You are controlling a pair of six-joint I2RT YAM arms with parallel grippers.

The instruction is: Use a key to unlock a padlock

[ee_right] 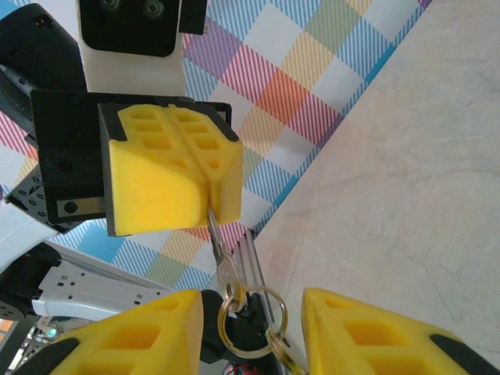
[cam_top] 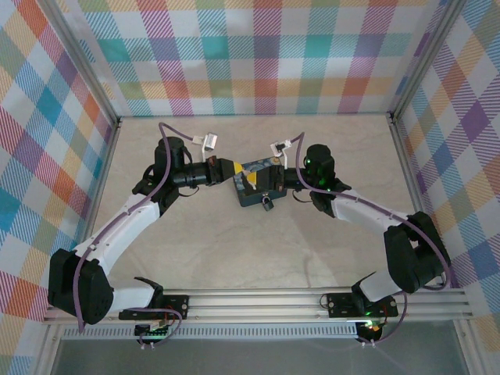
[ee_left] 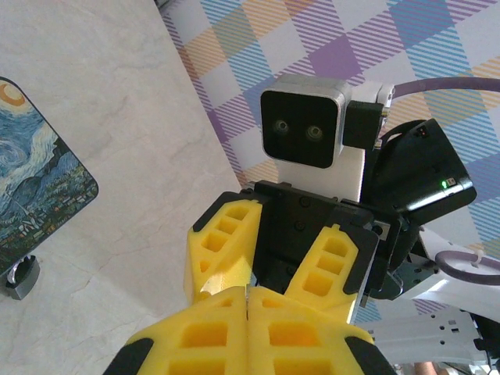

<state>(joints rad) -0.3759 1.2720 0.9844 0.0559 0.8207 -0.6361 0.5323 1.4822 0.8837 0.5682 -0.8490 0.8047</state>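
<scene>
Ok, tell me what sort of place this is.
Probably a robot test cell rather than a home: plaid-patterned walls on an aluminium frame box in a pale tabletop, and the left arm and right arm are bolted to a rail at its near edge.

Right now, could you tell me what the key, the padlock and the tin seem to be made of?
The key: bare silvery metal, thin and glinting. The padlock: grey metal, going by its dull sheen. The tin: probably painted sheet metal, with a smooth printed swirl face and dark rim; it could be plastic.
</scene>
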